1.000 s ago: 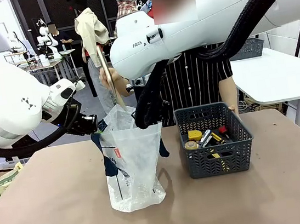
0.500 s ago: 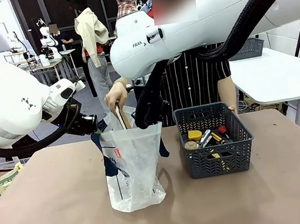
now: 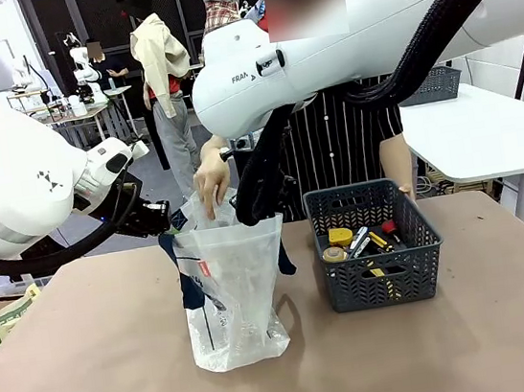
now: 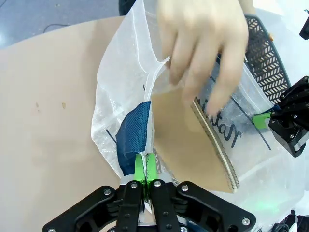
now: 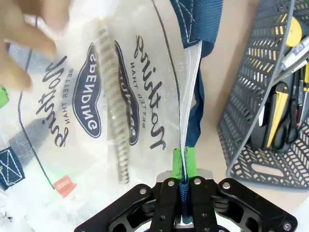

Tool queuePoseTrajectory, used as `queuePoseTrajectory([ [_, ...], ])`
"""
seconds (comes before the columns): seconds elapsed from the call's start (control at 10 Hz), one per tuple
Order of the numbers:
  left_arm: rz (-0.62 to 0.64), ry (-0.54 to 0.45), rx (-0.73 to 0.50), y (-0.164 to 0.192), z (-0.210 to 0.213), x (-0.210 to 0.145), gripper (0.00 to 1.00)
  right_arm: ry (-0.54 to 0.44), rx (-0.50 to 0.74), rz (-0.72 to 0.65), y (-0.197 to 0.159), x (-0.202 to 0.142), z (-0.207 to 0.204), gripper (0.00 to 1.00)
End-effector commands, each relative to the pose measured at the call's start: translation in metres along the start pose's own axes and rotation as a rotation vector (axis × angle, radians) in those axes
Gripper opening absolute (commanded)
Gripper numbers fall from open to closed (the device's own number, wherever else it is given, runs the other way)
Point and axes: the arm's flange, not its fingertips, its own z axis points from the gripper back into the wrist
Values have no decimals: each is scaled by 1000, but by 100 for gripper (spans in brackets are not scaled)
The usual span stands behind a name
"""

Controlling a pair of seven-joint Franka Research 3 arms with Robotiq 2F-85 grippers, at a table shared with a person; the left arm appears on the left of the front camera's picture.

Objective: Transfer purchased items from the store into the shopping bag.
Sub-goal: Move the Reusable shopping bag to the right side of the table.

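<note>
Brown tabletop (image 3: pixel 92 373) under shopping bag (image 3: pixel 232 297) marked "SPENDING", left claw (image 4: pixel 145 169) and right claw (image 5: pixel 183 162) clenched on its rim.

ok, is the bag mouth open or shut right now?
Open. Left gripper and right gripper pinch opposite rims of the shopping bag; the person's hand is at its mouth.

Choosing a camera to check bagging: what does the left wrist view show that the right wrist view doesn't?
Left wrist view: the flat face of a brown spiral-bound notebook in the mouth of the translucent white plastic bag, whose rim the left gripper is shut on. Right wrist view: the round navy logo, red tag, yellow-black tools in the dark grey lattice basket, and the right gripper shut on a navy strap handle. Both: the person's hand and the bag.
</note>
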Motion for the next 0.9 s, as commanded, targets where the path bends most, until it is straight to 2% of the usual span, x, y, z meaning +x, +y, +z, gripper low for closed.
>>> queuePoseTrajectory([
  [0.0,13,-5,-13,2,0,0,0,1,-2,2,-3,-2,0,0],
  [0.8,13,-5,-13,2,0,0,0,1,-2,2,-3,-2,0,0],
])
